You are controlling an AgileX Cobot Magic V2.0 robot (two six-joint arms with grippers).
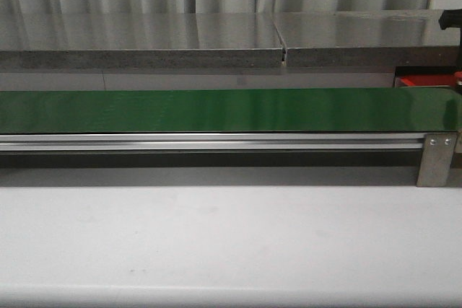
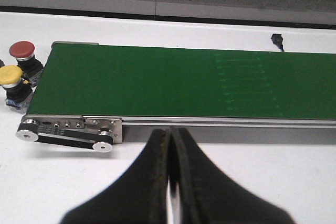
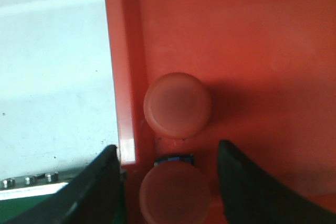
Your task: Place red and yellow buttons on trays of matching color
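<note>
In the right wrist view, two red buttons stand inside the red tray [image 3: 273, 35], one [image 3: 177, 105] further in and one [image 3: 175, 192] between the fingers of my right gripper [image 3: 168, 153]. That gripper is open over the tray's wall, with one finger outside it, and touches neither button. In the left wrist view, another red button [image 2: 22, 50] and a yellow button [image 2: 10, 75] stand on the white table just past the end of the green conveyor belt [image 2: 173, 80]. My left gripper [image 2: 169, 134] is shut and empty, in front of the belt's rail. The yellow tray is out of view.
The green belt [image 1: 216, 110] with its aluminium rail [image 1: 216, 141] crosses the front view. A corner of the red tray [image 1: 415, 79] shows at its right end, under part of the right arm [image 1: 450, 19]. A grey bench [image 1: 144, 41] runs behind.
</note>
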